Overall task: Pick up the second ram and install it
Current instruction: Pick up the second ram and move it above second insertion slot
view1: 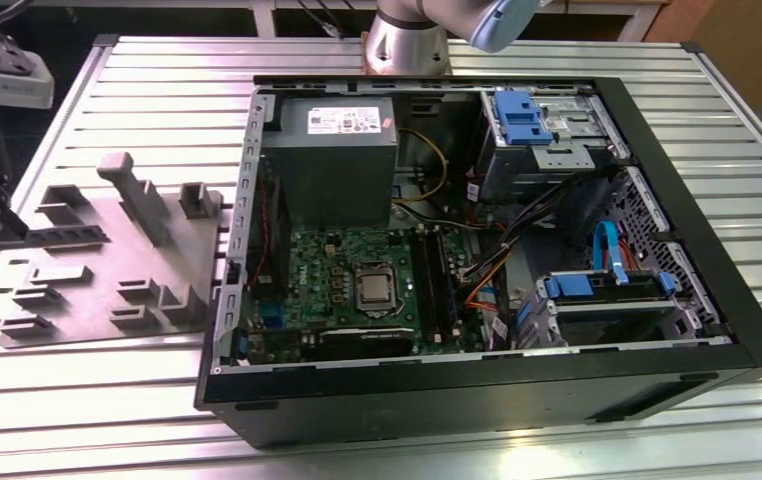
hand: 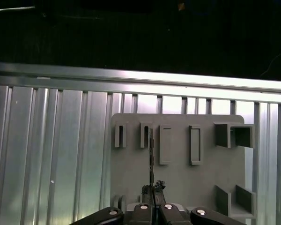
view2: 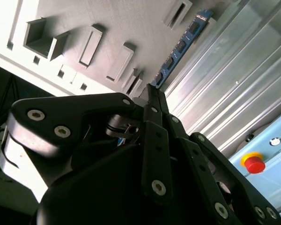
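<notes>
Closest, the black linked-bar pincer [view2: 153, 93], closed on one end of the second ram [view2: 180, 45], a long thin dark blue circuit-board stick with black chips. Seen edge-on in the first wrist view as a thin dark line, reaching from the pincer toward a narrow pocket of the flat grey plastic holder plate [hand: 178, 183] underneath. Impossible to tell: far end touching that pocket or clear of it. Held over the plate, at the exterior view's left, beside the computer.

Judged as the picking step: grasp made, install not yet done. Calls, by my judgement, for a straight lift away from the holder. After that, for keeping the stick level, with its long edge in line with a free long black slot [view1: 431, 285] on the green motherboard [view1: 328, 265], and for even, firm pressing.

Counted, near to far: one pincer, one ram stick, one grey plate with four narrow pockets in a row plus some box-shaped ones, one ribbed silver metal desk [view1: 88, 400], one round red button [view2: 254, 164], one open black computer case [view1: 421, 405], one motherboard. Number of slots not clear.
</notes>
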Controlling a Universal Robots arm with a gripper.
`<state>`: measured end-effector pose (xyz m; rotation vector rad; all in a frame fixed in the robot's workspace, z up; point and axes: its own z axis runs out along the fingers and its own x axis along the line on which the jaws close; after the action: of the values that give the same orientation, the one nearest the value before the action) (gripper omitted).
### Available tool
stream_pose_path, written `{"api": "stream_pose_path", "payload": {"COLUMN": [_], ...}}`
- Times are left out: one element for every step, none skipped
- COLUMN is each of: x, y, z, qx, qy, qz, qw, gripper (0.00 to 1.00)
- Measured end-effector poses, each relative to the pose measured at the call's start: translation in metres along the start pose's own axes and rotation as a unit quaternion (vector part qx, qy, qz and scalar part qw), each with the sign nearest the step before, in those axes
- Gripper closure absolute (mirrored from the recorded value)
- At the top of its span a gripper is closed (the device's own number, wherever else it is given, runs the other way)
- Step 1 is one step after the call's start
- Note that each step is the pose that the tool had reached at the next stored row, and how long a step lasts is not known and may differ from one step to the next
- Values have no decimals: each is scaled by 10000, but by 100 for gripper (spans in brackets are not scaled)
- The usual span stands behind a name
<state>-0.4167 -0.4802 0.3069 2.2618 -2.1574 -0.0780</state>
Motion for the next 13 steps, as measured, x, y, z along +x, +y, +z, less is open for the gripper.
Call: {"api": "stream_pose_path", "payload": {"x": [-1,-1,-2,-2,-3,-3,-4,-5,-5,-6,-7,-8,-9], "y": [1,2,3,4,5,6,7,8,9,10,12,13,15], "z": [-22,-44,-66,-87,-107,-128,-151,-173,-201,-231,-265,-299,-332], "qx": [0,0,0,0,0,0,-1,0,-1,0,0,0,-1], "qy": [0,0,0,0,0,0,1,0,1,1,1,1,1], "qz": [-1,-2,-4,-5,-6,-8,-9,-10,-11,-12,-13,-13,-14], "qw": [10000,10000,10000,10000,10000,10000,10000,10000,10000,10000,10000,10000,10000], "gripper": [89,89,89,89,89,89,89,89,89,89,89,89,89]}}
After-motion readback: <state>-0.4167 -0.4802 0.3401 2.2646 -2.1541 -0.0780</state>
